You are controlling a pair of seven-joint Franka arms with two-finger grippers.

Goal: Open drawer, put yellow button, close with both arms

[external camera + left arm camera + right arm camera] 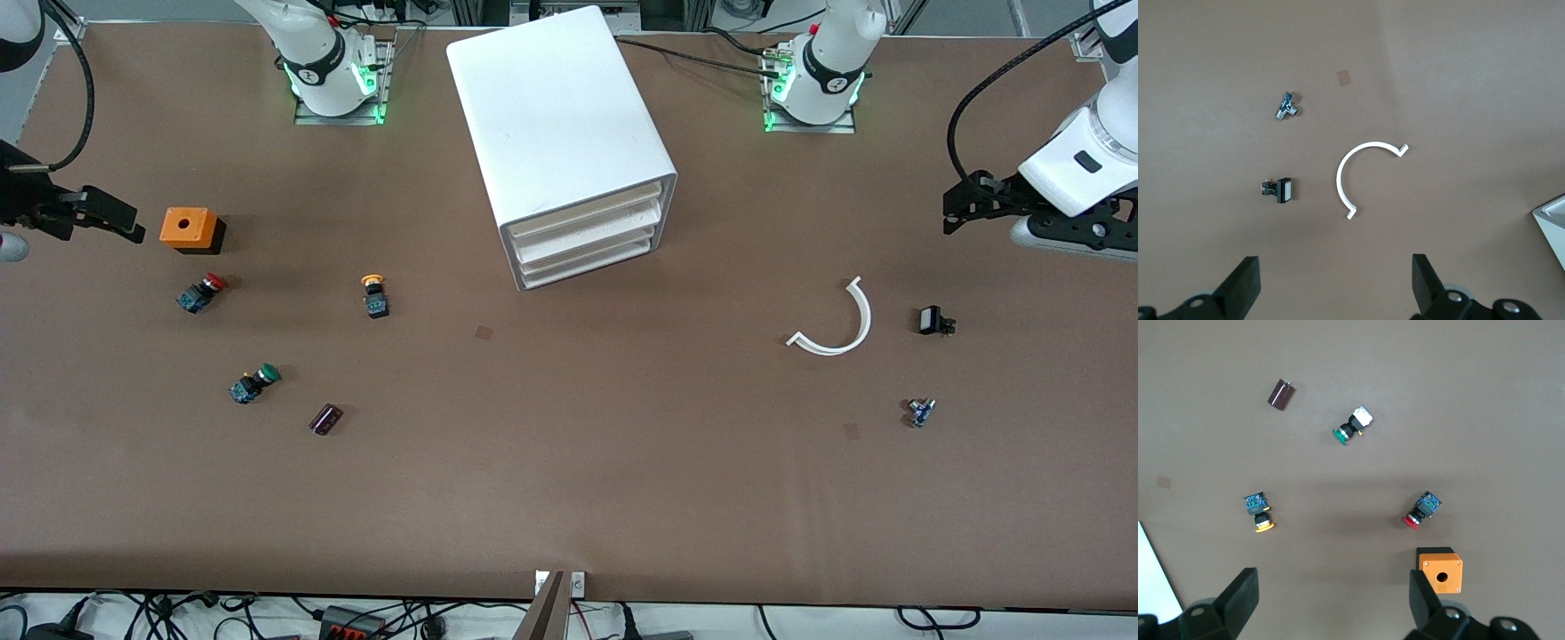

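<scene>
The white cabinet (560, 124) stands at the middle of the table, near the arms' bases, with all its drawers shut. The drawer (587, 211) is the topmost tray, its front facing the front camera. The yellow button (374, 296) lies on the brown table toward the right arm's end, nearer the front camera than the cabinet. It also shows in the right wrist view as the yellow button (1259, 513). My right gripper (107, 218) (1331, 603) hangs open and empty at its end of the table, beside the orange box. My left gripper (960, 209) (1336, 287) hangs open and empty at the other end.
An orange box (189, 229), a red button (200, 293), a green button (253, 383) and a small dark part (325, 419) lie around the yellow button. Toward the left arm's end lie a white curved piece (840, 324), a black switch (933, 320) and a small metal part (920, 412).
</scene>
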